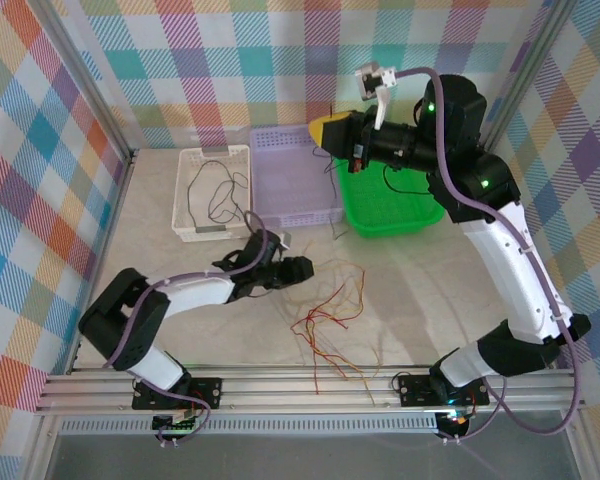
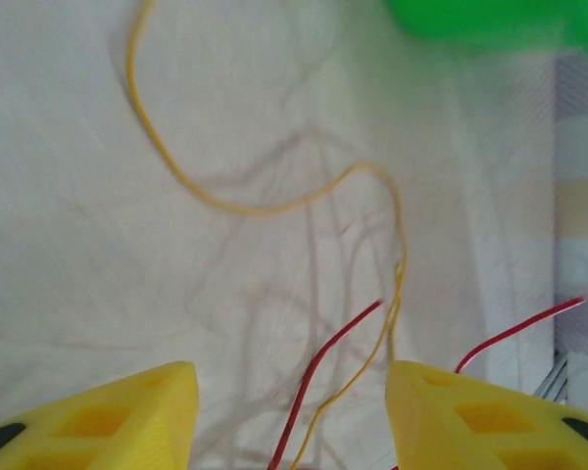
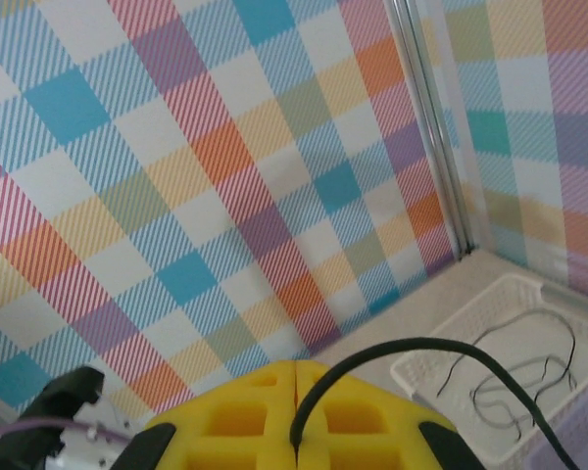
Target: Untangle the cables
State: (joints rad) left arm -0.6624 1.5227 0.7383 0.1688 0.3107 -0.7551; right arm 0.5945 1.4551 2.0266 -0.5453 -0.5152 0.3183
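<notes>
Red and orange-yellow cables [image 1: 330, 318] lie tangled on the counter [image 1: 420, 290], between its middle and near edge. Judged step: separating strands one by one. The left tool [image 2: 289, 387], fingers wide apart and empty, hangs low over a red strand [image 2: 318, 367] and an orange-yellow strand [image 2: 265, 209]; its next move calls for closing on one strand alone. The right tool [image 3: 296, 382], pressed shut on a black cable [image 3: 412, 345], is raised over the purple basket [image 1: 295, 190] at the far edge. The crossings within the tangle are too fine to resolve. The held cable's far end is cut off in the wrist view.
</notes>
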